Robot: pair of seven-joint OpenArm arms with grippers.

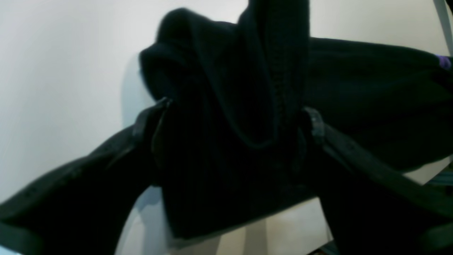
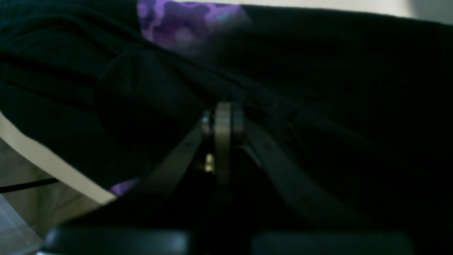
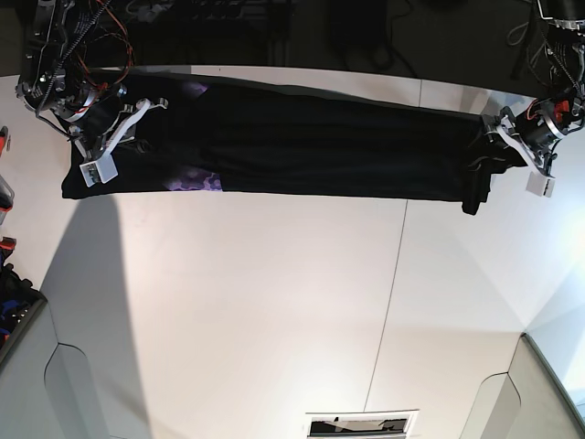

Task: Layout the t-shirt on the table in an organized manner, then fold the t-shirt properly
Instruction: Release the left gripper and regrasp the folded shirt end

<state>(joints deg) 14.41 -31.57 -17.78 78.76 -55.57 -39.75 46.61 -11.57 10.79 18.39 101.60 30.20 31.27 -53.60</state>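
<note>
The large black short-sleeved cloth t-shirt (image 3: 302, 146) was black nearly throughout, with a mottled purple patterned patch (image 2: 184, 24) at its nine-o'clock end. The wide smooth white tabletop (image 3: 274, 302) was plain white, crossed by one thin dark seam line (image 3: 391, 283).

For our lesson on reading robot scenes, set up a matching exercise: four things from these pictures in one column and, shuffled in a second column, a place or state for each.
Column one:
1. large black cloth t-shirt
2. wide smooth white table
3. left gripper
4. right gripper

Column two:
A. shut, pinching black cloth beside a purple patch
B. jaws spread wide with bunched cloth between them
C. stretched in a long band between the two arms
D. bare surface crossed by a thin dark seam line

Pairs: 1-C, 2-D, 3-B, 4-A
</note>
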